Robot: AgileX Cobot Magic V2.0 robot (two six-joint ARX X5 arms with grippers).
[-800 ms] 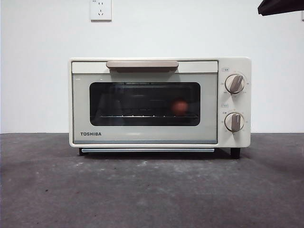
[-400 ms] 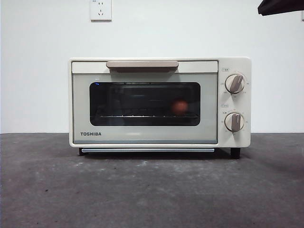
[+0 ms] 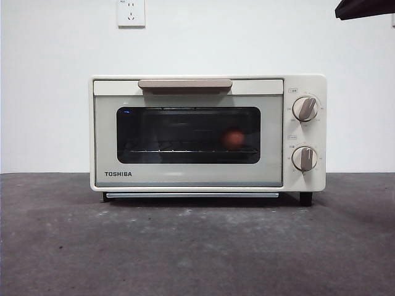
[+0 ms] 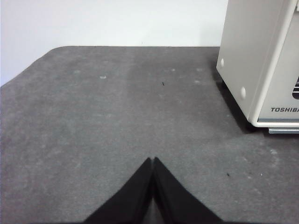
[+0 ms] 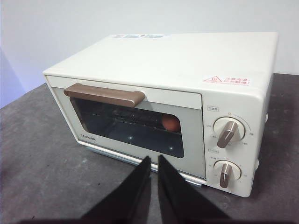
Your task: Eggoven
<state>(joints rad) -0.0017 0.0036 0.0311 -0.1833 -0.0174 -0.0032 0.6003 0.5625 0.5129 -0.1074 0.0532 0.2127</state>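
The cream TOSHIBA oven (image 3: 271,179) stands in the middle of the table with its door closed. Behind the dark glass, the brown egg (image 3: 233,139) rests on the wire rack, toward the right side. In the right wrist view the egg (image 5: 171,123) shows through the window of the oven (image 5: 187,56). My right gripper (image 5: 154,158) hovers in front of and above the door, shut and holding nothing. My left gripper (image 4: 153,159) is shut over bare table, off to the left of the oven (image 4: 247,60). Neither gripper touches anything.
The oven has a beige handle (image 3: 185,83) along the door's top and two knobs (image 3: 305,108) (image 3: 304,158) on its right. A black arm tip (image 3: 364,7) shows at the front view's top right corner. A white wall with a socket (image 3: 131,12) stands behind the grey table (image 3: 197,246).
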